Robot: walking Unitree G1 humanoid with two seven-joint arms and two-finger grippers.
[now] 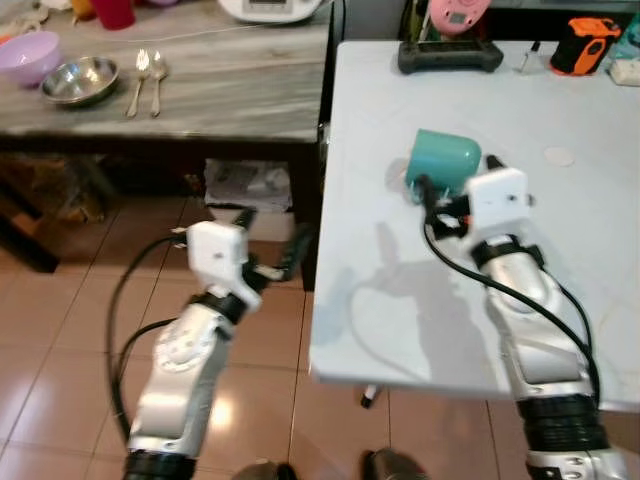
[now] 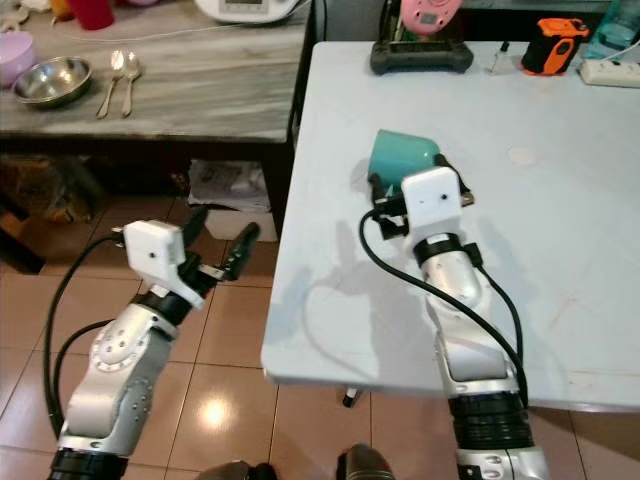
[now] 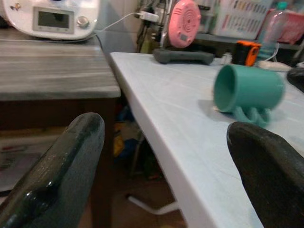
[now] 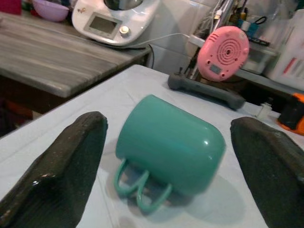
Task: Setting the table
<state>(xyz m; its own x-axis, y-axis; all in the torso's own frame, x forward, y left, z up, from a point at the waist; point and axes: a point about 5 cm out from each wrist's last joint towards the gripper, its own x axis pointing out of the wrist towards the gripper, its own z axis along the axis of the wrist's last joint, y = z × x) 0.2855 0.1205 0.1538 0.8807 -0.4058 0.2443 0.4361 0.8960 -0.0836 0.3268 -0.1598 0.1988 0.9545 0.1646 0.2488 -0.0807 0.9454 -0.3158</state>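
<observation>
Head-camera views run from a grey stone-topped sideboard (image 1: 200,90) on the left, carrying a purple bowl (image 1: 28,55), a steel bowl (image 1: 80,80), a fork and a spoon (image 1: 146,78), to a white table (image 1: 420,300) on the right. Between the two, the left gripper (image 1: 270,245) hangs over the tiled floor (image 1: 60,330) just off the table's near-left edge, its two black fingers spread wide with nothing between them, as its wrist view confirms. Further right, a teal mug (image 1: 445,162) lies tipped on its side on the white table, well in from the edge, its handle resting on the tabletop and its mouth turned toward the left arm. The right gripper (image 4: 166,156) sits just in front of the mug, on its near side; its wrist view shows the fingers (image 4: 61,161) parted wide, one on each side of the mug's body and apart from it, so nothing is held. I judge the step in hand to be the approach to grasp the fallen mug. The next move seems to call for easing the right gripper forward until the fingers flank the body, pinching across it, then lifting and turning it upright. The rounded wall may roll or slip under uneven pressure, so a centred, square squeeze looks wise.
</observation>
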